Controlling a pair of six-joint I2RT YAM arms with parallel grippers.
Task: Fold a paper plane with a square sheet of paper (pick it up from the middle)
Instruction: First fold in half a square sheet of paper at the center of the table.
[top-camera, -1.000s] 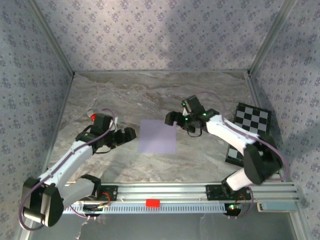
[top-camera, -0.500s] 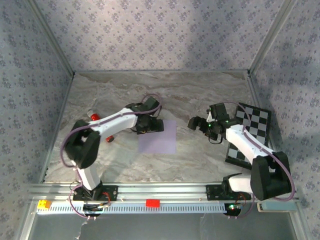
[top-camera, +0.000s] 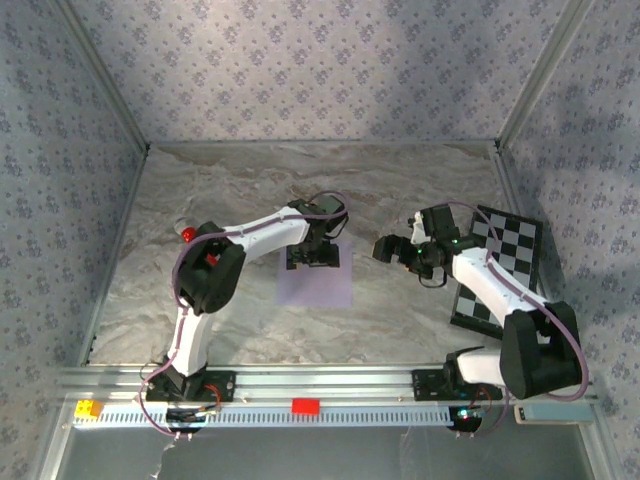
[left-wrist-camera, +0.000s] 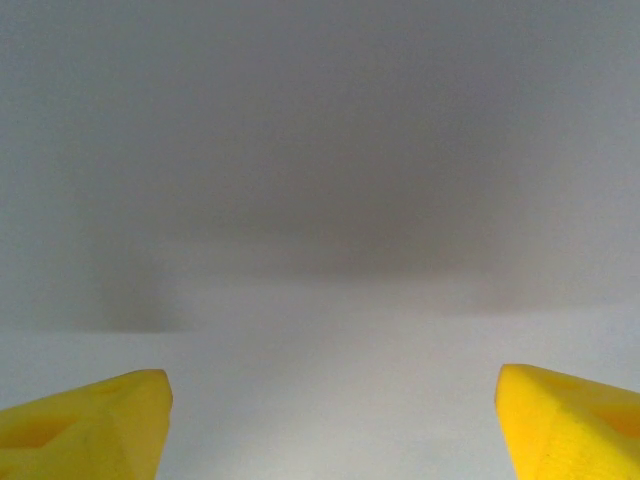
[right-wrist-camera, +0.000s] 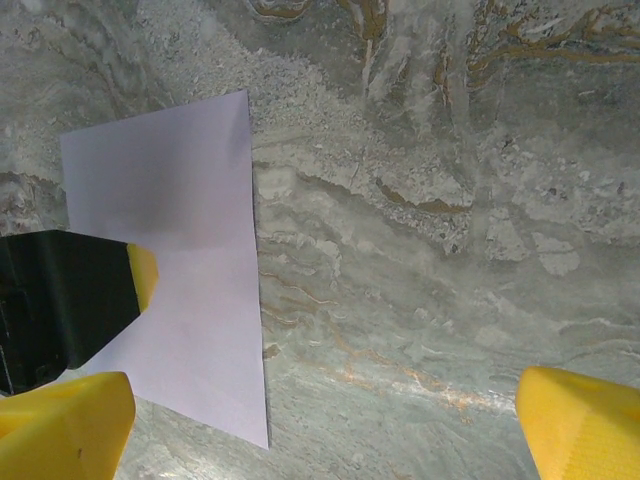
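At table (top-camera: 400, 320) centre, square sheet of paper (top-camera: 315, 285) flat, edges roughly table-aligned.

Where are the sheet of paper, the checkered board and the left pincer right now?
sheet of paper (top-camera: 316, 290), top view, bare near half
checkered board (top-camera: 515, 238), top view, far squares
left pincer (top-camera: 315, 258), top view, midway between its fingertips
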